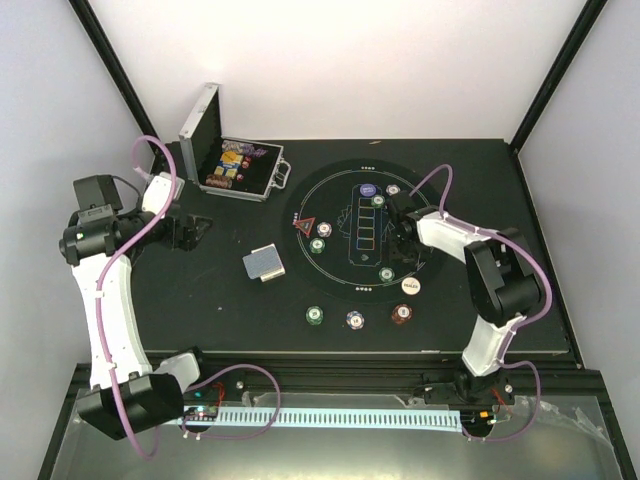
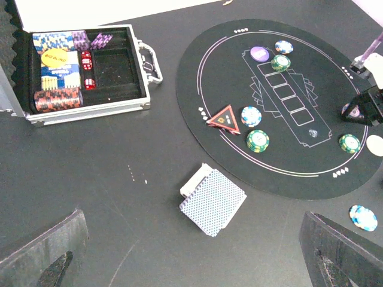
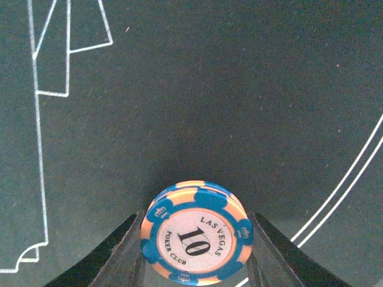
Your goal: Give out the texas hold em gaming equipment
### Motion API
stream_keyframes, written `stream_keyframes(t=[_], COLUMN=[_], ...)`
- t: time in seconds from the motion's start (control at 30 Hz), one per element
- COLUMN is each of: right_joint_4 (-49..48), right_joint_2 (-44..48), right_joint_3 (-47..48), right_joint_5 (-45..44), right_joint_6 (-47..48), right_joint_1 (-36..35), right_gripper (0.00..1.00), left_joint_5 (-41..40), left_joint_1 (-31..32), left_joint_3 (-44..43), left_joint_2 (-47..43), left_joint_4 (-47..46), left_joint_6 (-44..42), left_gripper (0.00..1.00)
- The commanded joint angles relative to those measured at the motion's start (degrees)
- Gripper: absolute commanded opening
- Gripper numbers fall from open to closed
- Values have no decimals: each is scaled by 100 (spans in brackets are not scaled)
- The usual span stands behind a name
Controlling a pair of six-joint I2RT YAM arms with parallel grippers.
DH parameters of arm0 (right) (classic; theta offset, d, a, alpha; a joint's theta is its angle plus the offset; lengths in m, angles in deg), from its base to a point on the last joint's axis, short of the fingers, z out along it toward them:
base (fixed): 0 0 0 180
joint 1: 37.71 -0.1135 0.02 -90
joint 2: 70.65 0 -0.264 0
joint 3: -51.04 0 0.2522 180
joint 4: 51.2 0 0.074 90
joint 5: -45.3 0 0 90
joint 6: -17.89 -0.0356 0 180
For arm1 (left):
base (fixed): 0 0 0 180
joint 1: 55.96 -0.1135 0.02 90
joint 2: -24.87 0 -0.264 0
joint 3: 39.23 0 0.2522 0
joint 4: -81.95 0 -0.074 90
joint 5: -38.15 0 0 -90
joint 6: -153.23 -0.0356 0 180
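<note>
White-walled enclosure, black tabletop (image 1: 200, 300). An oval black mat (image 1: 345, 280) with white printed lines lies right of centre. A silver case (image 1: 245, 172) sits at the far left with its lid up. Its tray holds rows of chips and some red dice.

Card deck (image 1: 265, 264): blue-grey backs, on the bare tabletop just off the mat's left edge. The left wrist view (image 2: 212, 202) shows it slightly fanned.

On the mat:
- Red triangular marker (image 1: 305, 225) is at the left rim, with one of the blue-white chips (image 1: 323, 229) just beside it.
- One of the green chips (image 1: 317, 245) lies near the marker. Another is by the far end and a third is nearer the arms.
- Purple button (image 1: 368, 189) is at the far end.
- White button (image 1: 410, 285) is at the near-right rim.

Off the mat, along its near edge, three chips sit in a loose row: green, blue-white, then the dark red chip (image 1: 401, 314).

Right gripper (image 1: 400, 235): over the right half of the mat. The wrist view shows its fingers (image 3: 114, 257) drawn partway in and pressed against both sides of the held chip (image 3: 196, 239). This chip is blue and white, marked 10, gripped by its rim with its face turned to the camera. More chip edge shows behind the top, so it may be more than one chip. I cannot tell whether it touches the mat.

Left gripper (image 1: 190, 230): over bare tabletop left of the deck, not far from the case. Its fingers (image 2: 42, 251) are spread as wide as they go, with nothing between them.
</note>
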Motion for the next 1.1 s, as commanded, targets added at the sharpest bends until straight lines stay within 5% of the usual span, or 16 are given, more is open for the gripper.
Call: stream_keyframes(t=[0.0, 0.27, 0.43, 0.6, 1.07], right_joint_4=[-196, -185, 13, 315, 1299], right_joint_2=[-209, -129, 53, 581, 2852], right_joint_3=[173, -44, 17, 45, -1506], right_joint_5=[127, 136, 62, -150, -259], right_joint_6=[127, 68, 23, -128, -1505], right_joint_1=[164, 182, 184, 51, -1954], right_gripper=[33, 40, 68, 77, 87], left_joint_5=[169, 245, 262, 241, 399], left_joint_1=[-45, -45, -46, -45, -45], left_joint_3=[-318, -275, -157, -16, 270], left_joint_2=[59, 131, 89, 80, 79], left_joint_4=[126, 116, 73, 23, -229], left_joint_6=[-38, -51, -51, -45, 62], left_gripper=[99, 99, 99, 99, 99])
